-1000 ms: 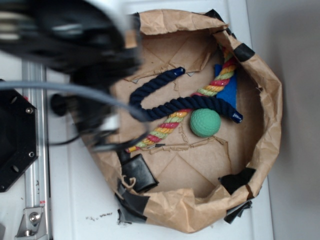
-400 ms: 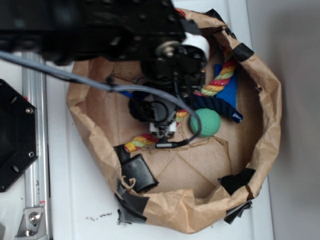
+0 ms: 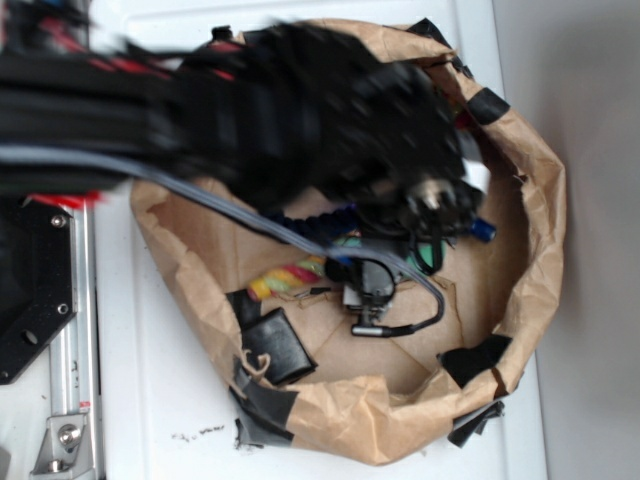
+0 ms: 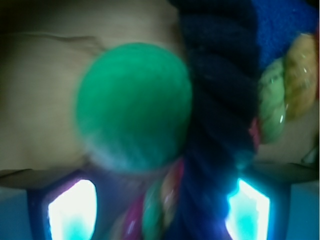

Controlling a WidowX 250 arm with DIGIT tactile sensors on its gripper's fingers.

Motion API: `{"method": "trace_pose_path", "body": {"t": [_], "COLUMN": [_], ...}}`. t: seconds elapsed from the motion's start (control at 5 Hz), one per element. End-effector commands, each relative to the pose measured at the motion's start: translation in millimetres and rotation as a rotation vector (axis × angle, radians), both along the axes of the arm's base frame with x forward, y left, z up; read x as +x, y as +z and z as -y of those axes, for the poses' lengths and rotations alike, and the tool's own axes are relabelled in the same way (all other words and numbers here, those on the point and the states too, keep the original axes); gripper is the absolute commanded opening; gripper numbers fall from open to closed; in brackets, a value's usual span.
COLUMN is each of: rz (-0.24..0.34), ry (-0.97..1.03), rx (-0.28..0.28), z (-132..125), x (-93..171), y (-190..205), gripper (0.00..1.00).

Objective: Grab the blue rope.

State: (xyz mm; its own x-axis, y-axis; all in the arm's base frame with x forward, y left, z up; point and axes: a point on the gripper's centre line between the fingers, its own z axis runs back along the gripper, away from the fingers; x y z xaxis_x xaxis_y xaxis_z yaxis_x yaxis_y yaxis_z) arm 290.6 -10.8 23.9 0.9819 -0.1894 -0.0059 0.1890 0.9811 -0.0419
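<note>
Fingertips (image 4: 72, 212) glow pale at the bottom corners of the wrist view, set wide apart, and the gripper (image 4: 159, 210) between them holds nothing. The blue rope (image 4: 215, 115) runs straight up through the gap, nearer the right-hand fingertip than the left, though whether either pad touches it cannot be told (the picture is soft with blur). A green ball (image 4: 134, 105) sits just beside the rope on its left, pressed against it. Below the ball a striped rope (image 4: 160, 210) slips under the blue rope and comes out on the far side, where its yellow and green strands (image 4: 285, 90) lie against the rope's right edge. A bright blue piece (image 4: 285, 25) shows beyond the rope at the top right corner. Brown paper lies to the left of the ball.

In the exterior view the arm (image 3: 250, 120) is a dark smear across the upper half of a paper bag (image 3: 540, 220), hiding most of the rope; only a short stretch (image 3: 315, 213) shows under the arm, and a shiny blue end (image 3: 484, 229) pokes out to the right. The striped rope's end (image 3: 285, 277) lies below and left of that stretch. The bag stands on a white table (image 3: 150, 400).
</note>
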Motion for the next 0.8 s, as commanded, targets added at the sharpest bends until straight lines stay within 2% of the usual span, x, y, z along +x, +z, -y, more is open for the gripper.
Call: {"method": "trace_pose_path", "body": {"t": [0.0,0.2,0.4,0.6], "rz": [-0.02,-0.011,-0.012,0.065], "ry": [0.025,0.029,0.046,0.106], "rx": [0.068,0.021,0.018,-0.029], "z": [10,5,2,3], "x": [16,8,2,2], "y": [-8,1,16,66], "gripper": [0.0,0.0,0.0,0.0]}}
